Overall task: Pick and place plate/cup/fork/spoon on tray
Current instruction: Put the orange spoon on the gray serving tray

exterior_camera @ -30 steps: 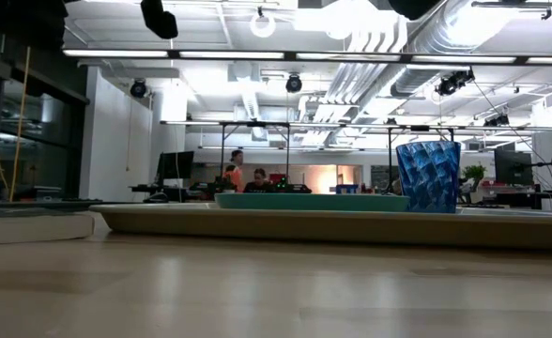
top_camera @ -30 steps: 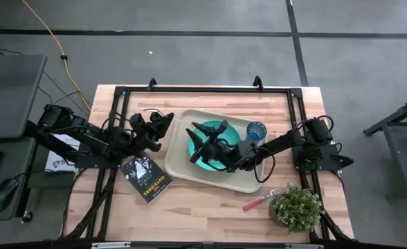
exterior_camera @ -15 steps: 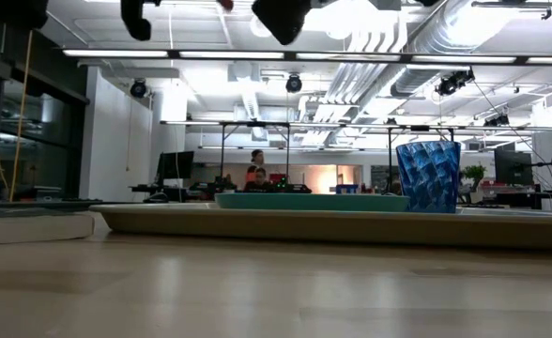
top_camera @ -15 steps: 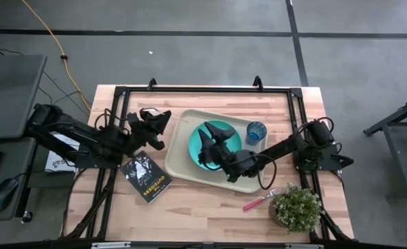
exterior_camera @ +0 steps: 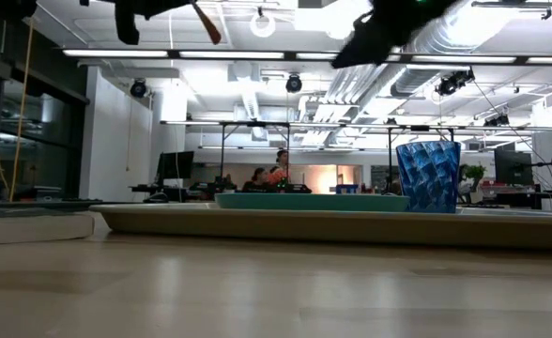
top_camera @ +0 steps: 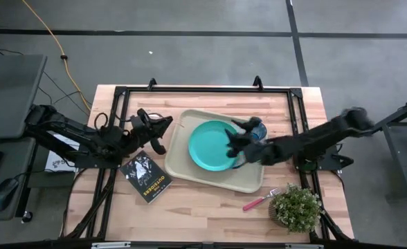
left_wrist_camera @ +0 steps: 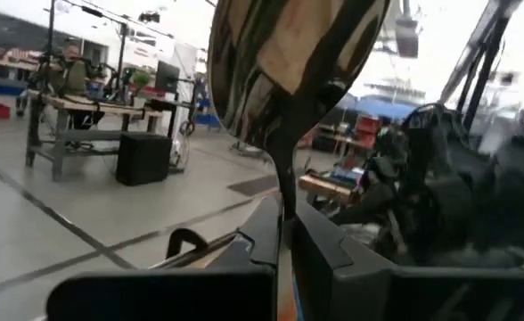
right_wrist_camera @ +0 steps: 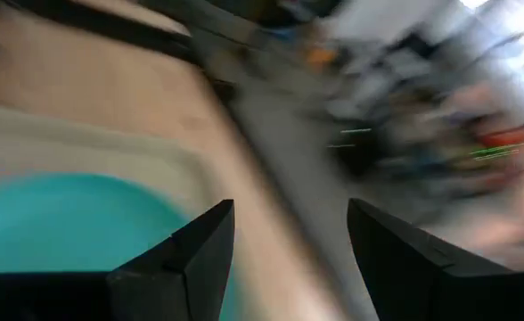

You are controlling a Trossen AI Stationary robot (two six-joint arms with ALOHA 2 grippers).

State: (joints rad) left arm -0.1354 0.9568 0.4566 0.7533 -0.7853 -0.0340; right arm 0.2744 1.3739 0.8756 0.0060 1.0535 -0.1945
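The left gripper (left_wrist_camera: 284, 241) hangs above the table just beside the tray's (top_camera: 183, 164) left edge, its fingers pinched on the neck of the spoon (left_wrist_camera: 289, 67), whose silver bowl sticks out ahead of them. One spoon: light and stiff, though the smooth metal looks likely to pivot in so narrow a pinch, so a grip on the orange handle would probably hold truer. The right gripper (right_wrist_camera: 284, 259) is partly open and holds nothing, above the tray between the plate (top_camera: 214, 145) and the cup (top_camera: 257, 130). One plate lies flat on the tray, one cup stands near its far right corner, and one fork (top_camera: 261, 200) lies off the tray beside a potted plant (top_camera: 297, 207); it looks slim and low, best taken across its handle.
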